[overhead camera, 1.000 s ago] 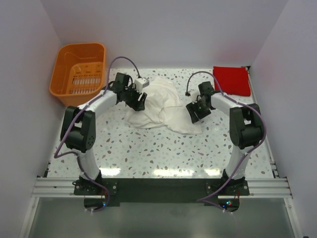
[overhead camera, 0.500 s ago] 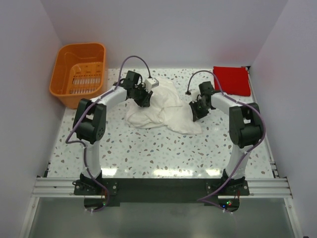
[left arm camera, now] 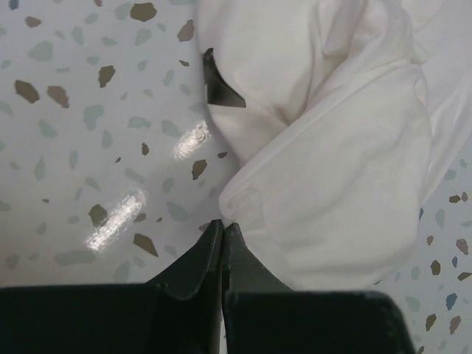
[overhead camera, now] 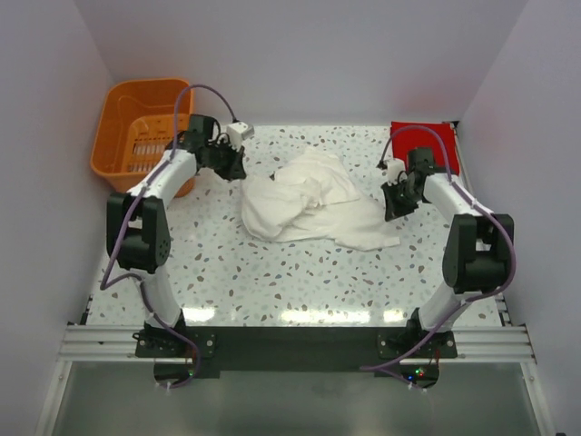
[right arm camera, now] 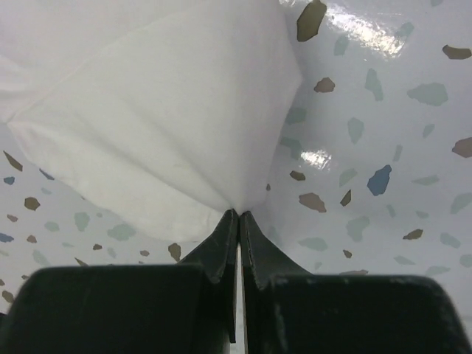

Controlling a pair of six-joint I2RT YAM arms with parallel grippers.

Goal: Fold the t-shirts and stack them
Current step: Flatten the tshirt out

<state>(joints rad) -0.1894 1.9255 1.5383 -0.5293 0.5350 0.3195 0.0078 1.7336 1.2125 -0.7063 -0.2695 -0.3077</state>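
**A:** What lies furthest left of the cream-white t-shirt (overhead camera: 309,204)?

**B:** One orange basket (overhead camera: 113,136), well to its left, at the far corner of the counter (overhead camera: 300,282).

**A:** And the left jaws?

**B:** They are between the basket and the shirt, pressed fully together. In the wrist view cloth shows pinched between them. The shirt's rumpled edge is held in their tips.

**A:** How does the shirt itself lie?

**B:** It is a crumpled heap mid-counter, between the two arms.

**A:** The right jaws?

**B:** They are at the shirt's right edge, clamped tight on it. The cloth gathers to a point right at their tips.

**A:** Anything further right?

**B:** One red t-shirt (overhead camera: 418,141), a flat square, to the right of the white one and behind it, not touching it. The right arm (overhead camera: 454,195) crosses part of it.

**A:** The count?

**B:** Two t-shirts, one basket and two pairs of jaws, both closed.
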